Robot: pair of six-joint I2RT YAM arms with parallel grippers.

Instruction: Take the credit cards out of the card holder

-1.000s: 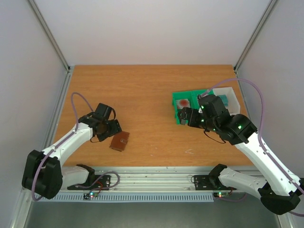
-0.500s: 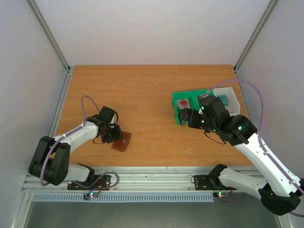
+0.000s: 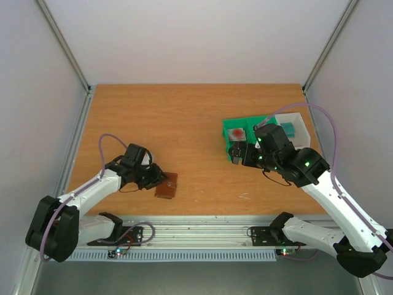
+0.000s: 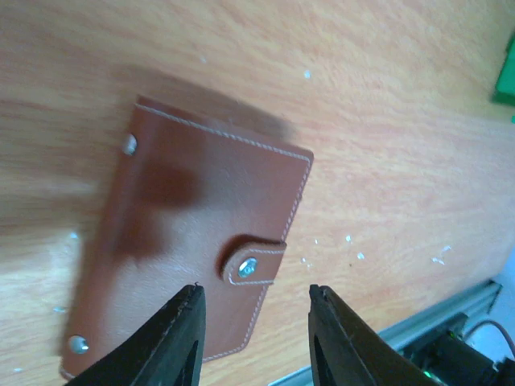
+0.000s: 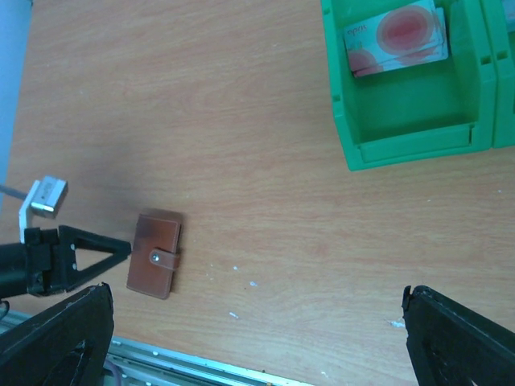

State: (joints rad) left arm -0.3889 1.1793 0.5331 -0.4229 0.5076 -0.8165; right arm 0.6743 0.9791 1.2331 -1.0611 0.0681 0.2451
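Observation:
The card holder point(image 3: 166, 185) point(image 4: 201, 241) point(image 5: 155, 253), a brown leather wallet, lies flat and closed on the table near the front left, its tab snapped. My left gripper point(image 3: 155, 177) point(image 4: 256, 297) hovers low at its edge. The jaws are narrowed but apart, one fingertip point(image 4: 189, 301) over the leather, the other over bare wood, gripping nothing. A pinkish credit card with a red blot point(image 3: 236, 133) point(image 5: 396, 36) lies in the green bin point(image 3: 228, 146) point(image 5: 410, 141). A teal card point(image 3: 287, 129) sits in the white bin point(image 3: 299, 118). My right gripper point(image 3: 238, 152) point(image 5: 257, 291) hangs wide open beside the green bin.
The two bins stand side by side at the right rear of the wooden table. An aluminium rail point(image 3: 202, 228) runs along the front edge just below the card holder. White walls close in the table on three sides.
The left gripper has narrowed and swung right toward the front edge. The card holder has slid a little right and turned with it. The right arm barely moved.

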